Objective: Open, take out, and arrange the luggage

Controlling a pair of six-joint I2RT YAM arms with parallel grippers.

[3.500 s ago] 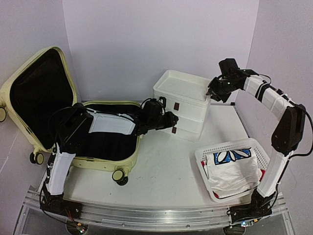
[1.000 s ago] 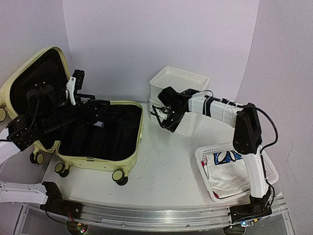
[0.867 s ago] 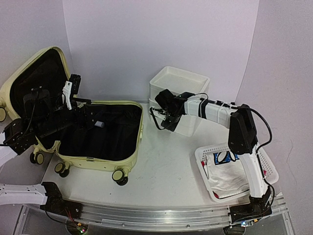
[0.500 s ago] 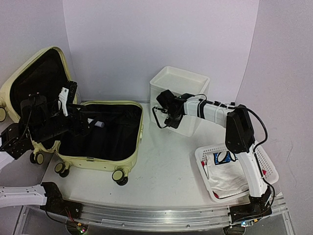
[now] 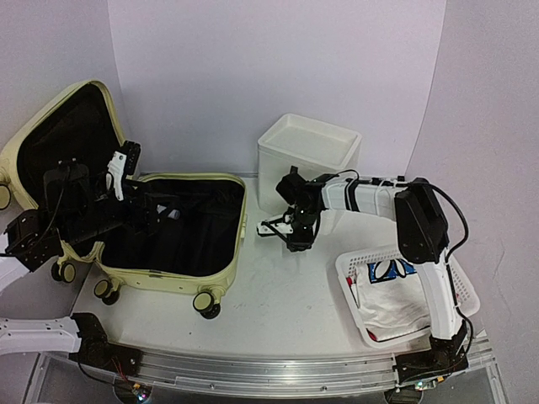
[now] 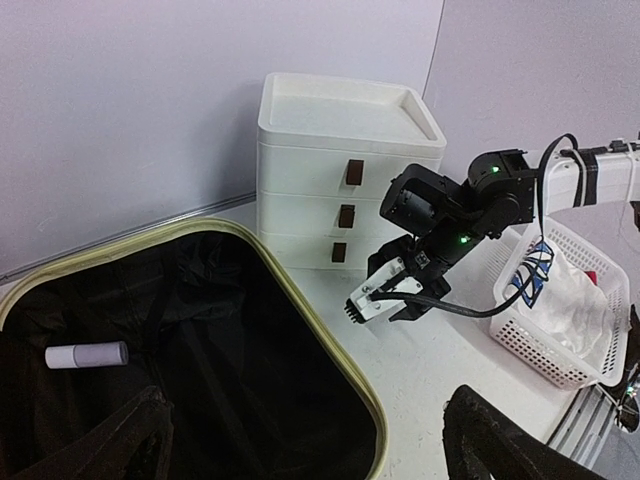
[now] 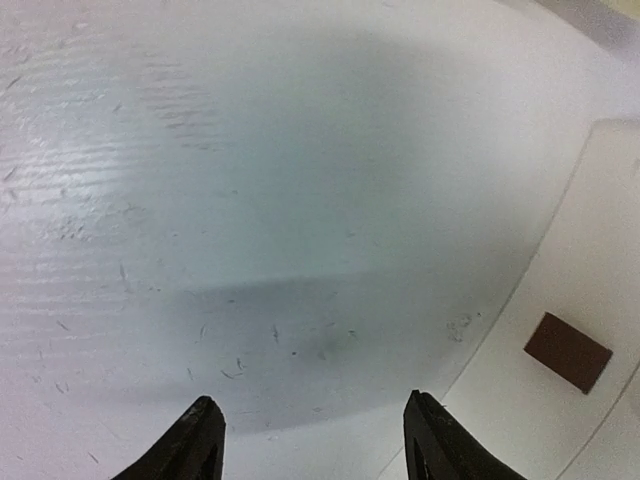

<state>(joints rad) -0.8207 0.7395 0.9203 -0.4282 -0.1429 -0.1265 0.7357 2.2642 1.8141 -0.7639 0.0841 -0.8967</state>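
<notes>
The pale yellow-green luggage point(image 5: 242, 220) lies open at the left, its lid point(image 5: 59, 139) leaning back against the wall. A small white cylinder point(image 6: 87, 354) rests on the black lining. My left gripper point(image 5: 156, 210) hovers over the open shell, and in the left wrist view it point(image 6: 310, 450) is open with nothing between its black fingers. My right gripper point(image 5: 295, 240) points down at the table between the luggage and the drawer box. It point(image 7: 312, 400) is open and empty just above the white tabletop.
The white three-drawer box point(image 5: 307, 147) stands at the back centre with its drawers pushed in; a brown handle point(image 7: 567, 352) lies just right of my right fingers. A white mesh basket point(image 5: 396, 249) holding white cloth with a blue print sits front right.
My right gripper came away from the drawer box front, dropped toward the table and opened. The left arm rose and moved well to the left over the luggage and stayed open.
</notes>
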